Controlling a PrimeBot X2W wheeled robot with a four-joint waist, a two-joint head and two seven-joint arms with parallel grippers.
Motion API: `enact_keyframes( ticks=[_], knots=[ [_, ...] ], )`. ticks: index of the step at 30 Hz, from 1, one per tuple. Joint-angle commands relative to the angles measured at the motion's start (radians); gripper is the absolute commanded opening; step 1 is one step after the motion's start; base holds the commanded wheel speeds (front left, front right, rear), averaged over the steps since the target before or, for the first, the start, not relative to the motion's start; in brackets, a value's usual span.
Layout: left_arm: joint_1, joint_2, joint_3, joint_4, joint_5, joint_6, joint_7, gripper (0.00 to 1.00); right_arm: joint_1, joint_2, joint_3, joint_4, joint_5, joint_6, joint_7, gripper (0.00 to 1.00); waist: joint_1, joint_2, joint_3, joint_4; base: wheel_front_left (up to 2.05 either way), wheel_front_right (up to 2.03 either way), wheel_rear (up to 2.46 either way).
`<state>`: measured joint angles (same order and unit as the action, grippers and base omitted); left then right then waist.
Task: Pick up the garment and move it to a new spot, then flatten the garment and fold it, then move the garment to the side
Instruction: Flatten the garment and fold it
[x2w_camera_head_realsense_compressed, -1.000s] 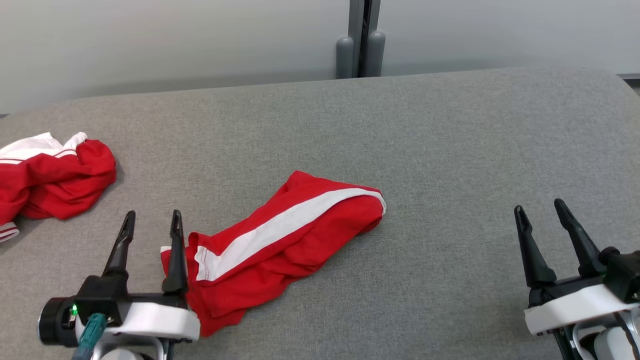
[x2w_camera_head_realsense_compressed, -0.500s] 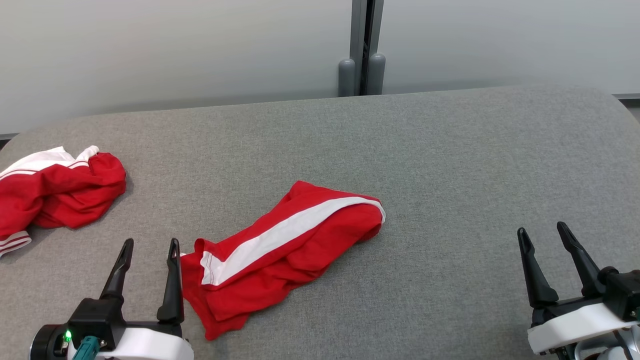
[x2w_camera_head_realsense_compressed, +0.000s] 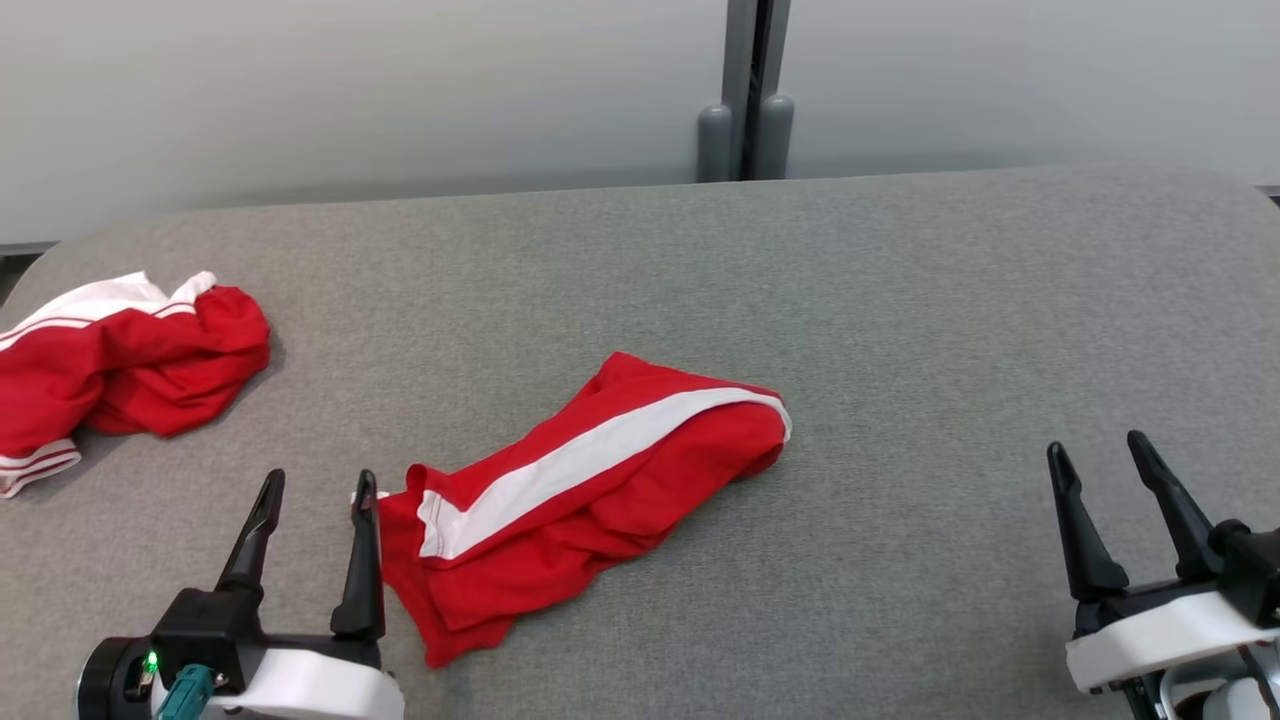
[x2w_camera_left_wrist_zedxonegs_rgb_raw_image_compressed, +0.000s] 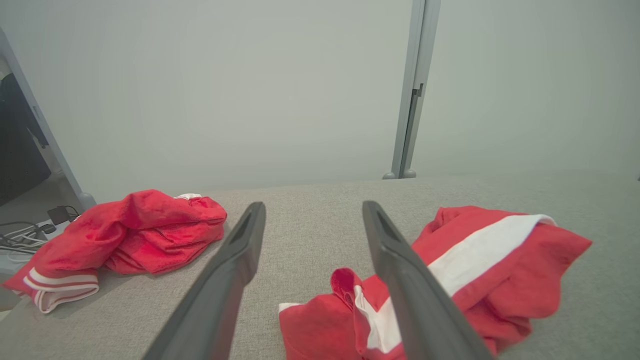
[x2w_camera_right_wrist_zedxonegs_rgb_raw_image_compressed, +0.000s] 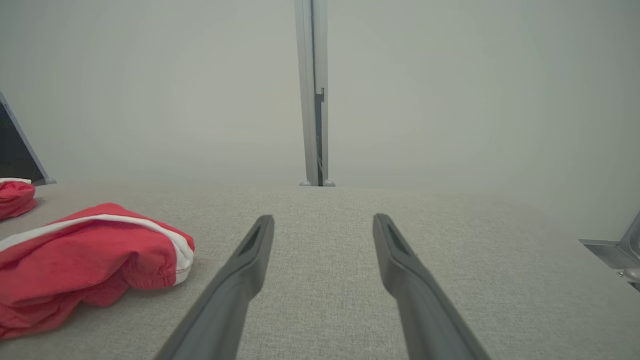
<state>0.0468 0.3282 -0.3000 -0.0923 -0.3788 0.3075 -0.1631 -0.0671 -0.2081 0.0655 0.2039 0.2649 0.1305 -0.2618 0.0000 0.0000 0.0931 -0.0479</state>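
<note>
Head view shows our left gripper (x2w_camera_head_realsense_compressed: 318, 485) and right gripper (x2w_camera_head_realsense_compressed: 1098, 450) both spread and empty, so we risk pinching only one layer of the rumpled garment (x2w_camera_head_realsense_compressed: 590, 475).

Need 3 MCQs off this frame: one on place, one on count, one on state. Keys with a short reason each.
1. Where does the striped garment lie relative to the left hand?
A. Just to its right
B. Far to its left
C. Hanging off the far edge

2. How many red-and-white garments lie on the grey surface?
A. One
B. Two
C. Three

3. What state are the left hand and the right hand in?
A. Both open, empty
B. Left shut on cloth
C. Both shut

Key:
1 A, its near hem sits right beside that hand.
2 B, the second garment is bunched at far left.
3 A, both stand spread with nothing between.
</note>
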Motion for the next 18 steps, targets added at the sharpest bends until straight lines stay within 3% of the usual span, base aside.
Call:
enact_keyframes(
  ticks=[1,7,18],
  knots=[
    [-0.025,-0.004,-0.001,-0.004,-0.001,-0.003,-0.003,1.00,-0.020,-0.007,0.001,0.005,0.006,0.001,-0.005,1.00,0.0000,0.0000,0.013,0.020,0.00,0.00,0.00],
    [-0.063,-0.022,-0.023,0.012,0.000,-0.015,-0.016,1.00,-0.078,-0.007,0.070,0.075,0.031,0.000,-0.004,1.00,0.0000,0.0000,0.049,0.089,0.00,0.00,0.00],
    [-0.117,-0.054,-0.049,0.062,-0.006,-0.033,-0.035,1.00,-0.195,-0.008,0.289,0.267,0.102,0.000,-0.003,1.00,0.0000,0.0000,0.106,0.172,0.00,0.00,0.00]
  ],
)
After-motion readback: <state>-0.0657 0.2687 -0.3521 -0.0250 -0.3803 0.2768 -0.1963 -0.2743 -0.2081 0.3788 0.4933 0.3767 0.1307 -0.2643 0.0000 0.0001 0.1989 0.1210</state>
